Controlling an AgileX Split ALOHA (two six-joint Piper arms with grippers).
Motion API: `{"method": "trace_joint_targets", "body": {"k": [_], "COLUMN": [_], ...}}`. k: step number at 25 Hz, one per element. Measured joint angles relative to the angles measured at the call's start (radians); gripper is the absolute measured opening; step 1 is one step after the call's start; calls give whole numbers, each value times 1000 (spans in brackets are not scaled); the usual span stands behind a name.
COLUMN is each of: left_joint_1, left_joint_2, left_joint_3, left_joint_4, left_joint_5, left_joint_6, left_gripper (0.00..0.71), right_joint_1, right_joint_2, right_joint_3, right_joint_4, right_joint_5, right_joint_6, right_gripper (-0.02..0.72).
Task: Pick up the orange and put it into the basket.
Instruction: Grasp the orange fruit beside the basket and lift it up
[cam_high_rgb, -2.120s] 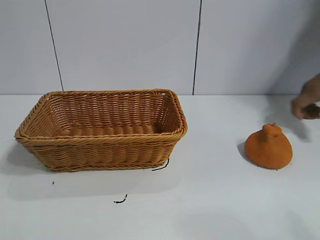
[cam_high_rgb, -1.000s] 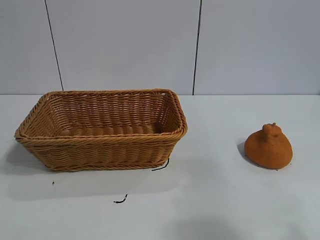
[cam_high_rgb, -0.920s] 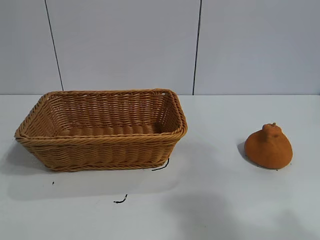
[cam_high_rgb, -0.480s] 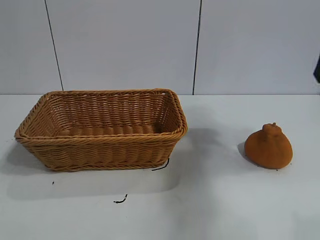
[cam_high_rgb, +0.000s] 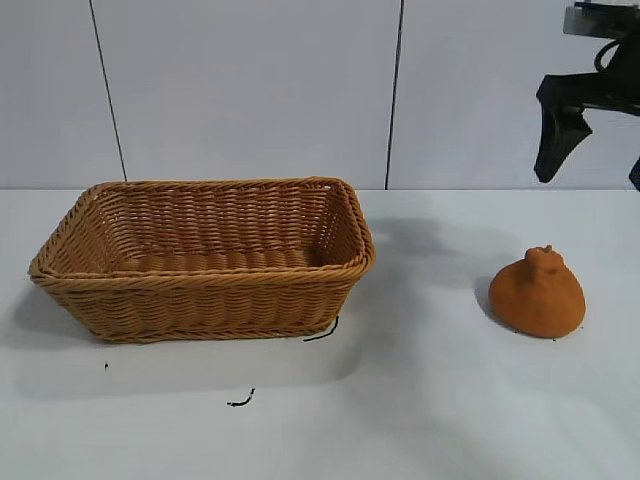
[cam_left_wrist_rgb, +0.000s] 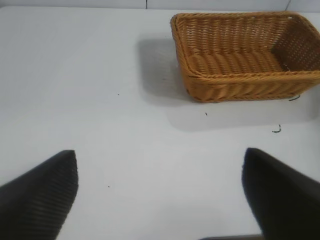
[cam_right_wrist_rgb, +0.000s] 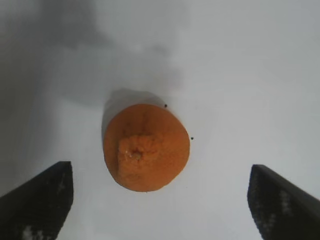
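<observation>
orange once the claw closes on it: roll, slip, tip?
The orange sits on a broad flat-looking base, so rolling seems unlikely. Its matte, grainy skin probably grips well. The domed sides taper upward, so a high pinch might squeeze it out downward.

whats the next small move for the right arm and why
Probably lower the right gripper straight down around the orange. Its jaws are open wide, it hangs well above the fruit, and the wrist view shows the orange centred between the fingers, untouched on the table.
</observation>
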Motion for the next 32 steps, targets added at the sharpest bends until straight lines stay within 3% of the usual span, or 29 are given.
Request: {"method": "trace_joint_targets", "body": {"k": [11,19,21,26,28,32], "left_joint_1": [0,0,0,0,0,0], "left_joint_2": [0,0,0,0,0,0], "left_joint_3": [0,0,0,0,0,0], "left_joint_4": [0,0,0,0,0,0], "left_joint_5": [0,0,0,0,0,0], "left_joint_6": [0,0,0,0,0,0], "left_gripper": [639,639,639,639,639,639], "right_joint_1": [11,11,11,11,11,11], "right_joint_2": [160,270,270,245,225,183], "right_joint_3": [-3,-5,-7,-24,-51,-134], "right_joint_4": [-47,-63,-65,-68,-68,-68], "right_joint_5": [-26,-50,-50,-27,6,43], "right_joint_6": [67,74,74,74,74,74], "right_gripper": [676,661,573,178,116,113]}}
